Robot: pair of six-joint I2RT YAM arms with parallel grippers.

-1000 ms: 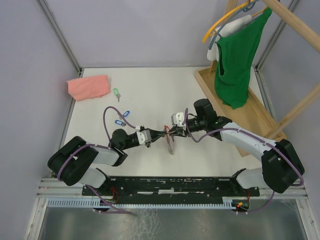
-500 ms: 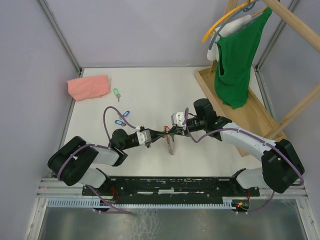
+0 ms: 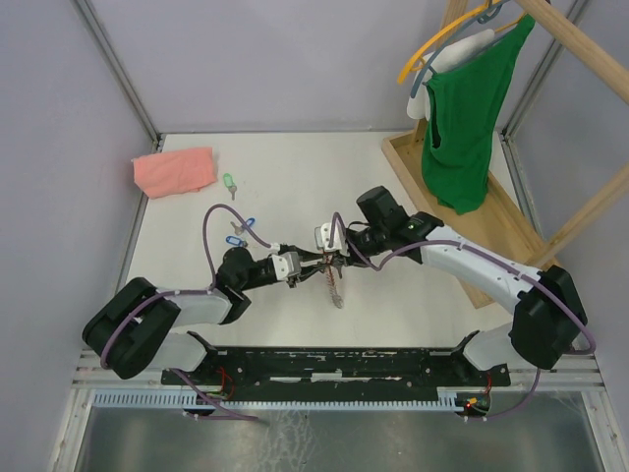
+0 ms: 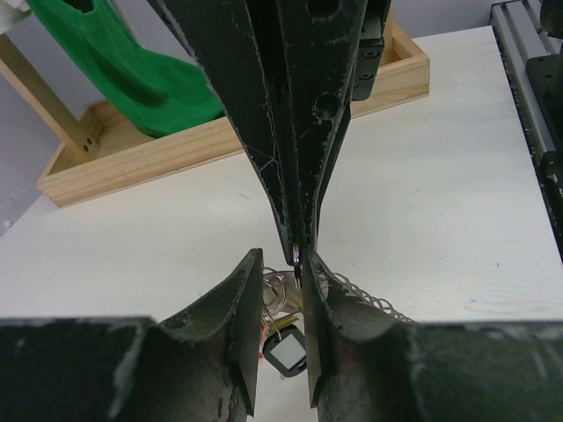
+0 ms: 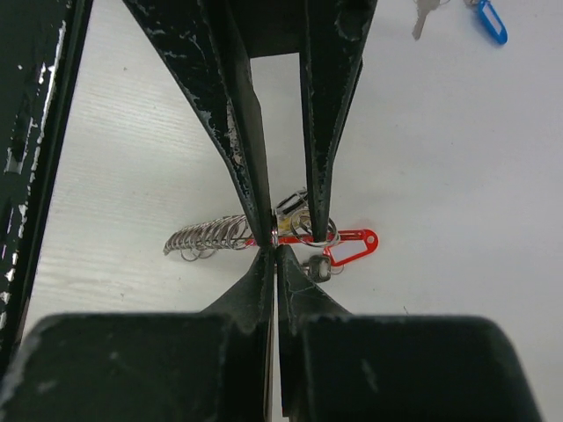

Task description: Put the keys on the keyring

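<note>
The keyring (image 3: 335,285) is held up above mid-table: a row of silver loops (image 5: 207,237), a red band (image 5: 352,239) and a black tag (image 4: 287,352). My right gripper (image 3: 330,260) is shut at its tips (image 5: 275,251) on a thin silver ring at the keyring's near end. My left gripper (image 3: 316,264) faces it. Its jaws stand a little apart (image 4: 281,264) and straddle the rings and the right gripper's tips. A green key (image 3: 229,183) and two blue keys (image 3: 242,230) lie far left; one blue tag shows in the right wrist view (image 5: 489,19). No separate red key shows.
A folded pink cloth (image 3: 174,171) lies at the back left. A wooden tray base (image 3: 491,211) with a rack and a hanging green garment (image 3: 467,108) stands at the right; it also shows in the left wrist view (image 4: 176,154).
The right gripper has shifted a little to the left over the keyring. The right wrist has swung left and the left gripper has stayed in place. The keyring stays at the same spot.
</note>
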